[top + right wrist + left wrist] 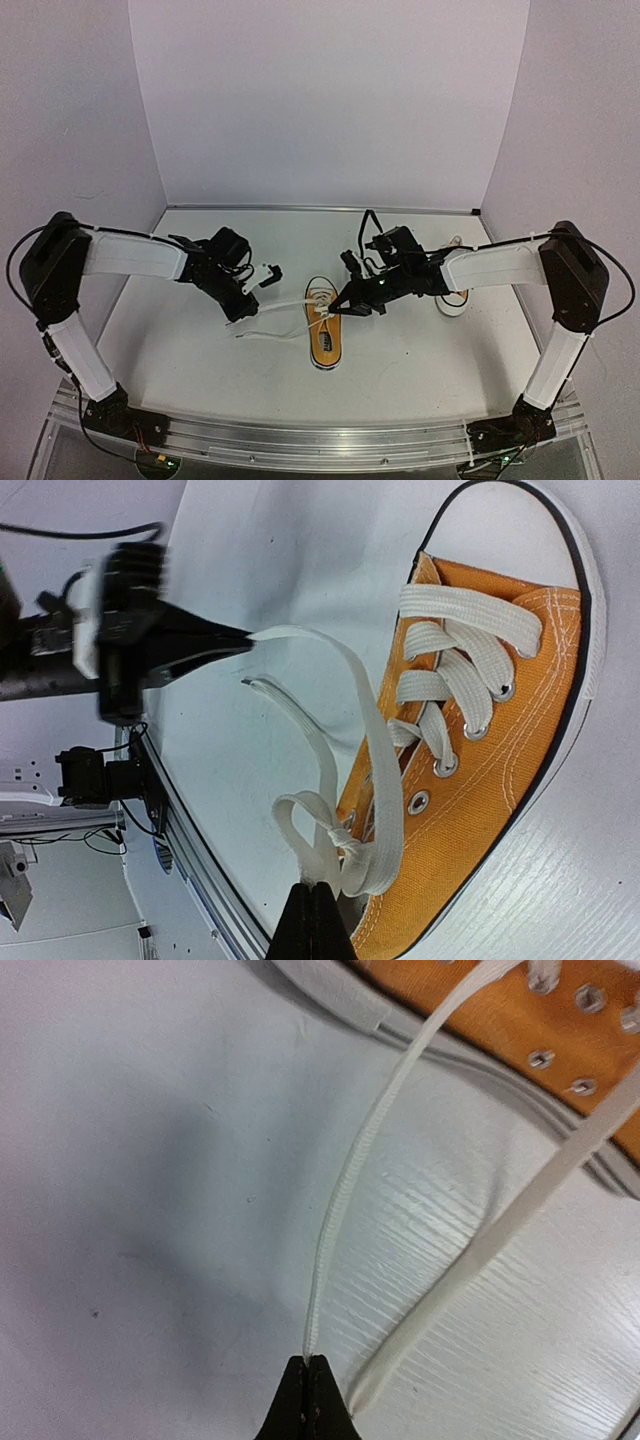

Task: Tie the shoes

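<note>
Left gripper (310, 1362): jaws together, clamped on one lace (345, 1190) strand, which stretches leftward from the shoe (322, 335) at mid-table (180, 350). Right gripper (312, 890): pinched shut on a small loop (300, 800) at the knot (338, 832), beside the tongue. Second shoe (452, 300): further right, partly hidden behind the right arm. Step, as judged: forming the bow. Next move likely calls for wrapping the strand round the held loop without losing tension.

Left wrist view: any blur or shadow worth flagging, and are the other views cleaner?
Left wrist: lace sharp, shoe soft at the top edge, broad dim shadow on the table. Right wrist: shoe sharp, left gripper out of focus. Top external: even light, faint shadows.
</note>
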`<act>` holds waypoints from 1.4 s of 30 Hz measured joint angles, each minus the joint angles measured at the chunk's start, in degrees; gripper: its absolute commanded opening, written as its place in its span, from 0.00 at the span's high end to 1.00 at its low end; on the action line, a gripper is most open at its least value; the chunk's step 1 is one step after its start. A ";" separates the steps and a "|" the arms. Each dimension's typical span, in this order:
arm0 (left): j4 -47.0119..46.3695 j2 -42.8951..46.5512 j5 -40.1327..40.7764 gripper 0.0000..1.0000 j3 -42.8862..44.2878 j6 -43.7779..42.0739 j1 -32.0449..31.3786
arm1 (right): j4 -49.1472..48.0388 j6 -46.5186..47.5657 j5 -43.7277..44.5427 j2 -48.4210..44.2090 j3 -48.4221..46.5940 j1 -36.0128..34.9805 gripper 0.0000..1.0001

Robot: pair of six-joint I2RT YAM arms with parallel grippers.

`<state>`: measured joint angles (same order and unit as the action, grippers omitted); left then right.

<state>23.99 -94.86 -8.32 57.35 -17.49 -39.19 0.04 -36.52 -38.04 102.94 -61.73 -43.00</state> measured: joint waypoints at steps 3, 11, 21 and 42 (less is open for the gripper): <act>-2.14 12.83 -1.11 1.00 -2.53 1.98 -1.08 | 0.02 -0.27 0.62 0.00 0.00 0.36 1.00; -0.78 25.32 3.15 1.00 -1.14 7.09 -6.23 | 0.03 -1.15 1.46 0.00 -0.06 2.14 1.00; 12.10 25.33 16.48 1.00 -0.73 17.26 -7.24 | 0.07 -1.48 1.85 -0.90 -0.20 2.64 1.00; 21.05 6.25 -4.24 1.00 13.56 6.38 -33.34 | 0.12 -1.46 2.95 -2.38 -0.66 2.64 1.00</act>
<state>45.05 -88.61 -12.56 70.91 -11.11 -72.53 0.16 -37.98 -35.09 100.55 -62.39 -40.36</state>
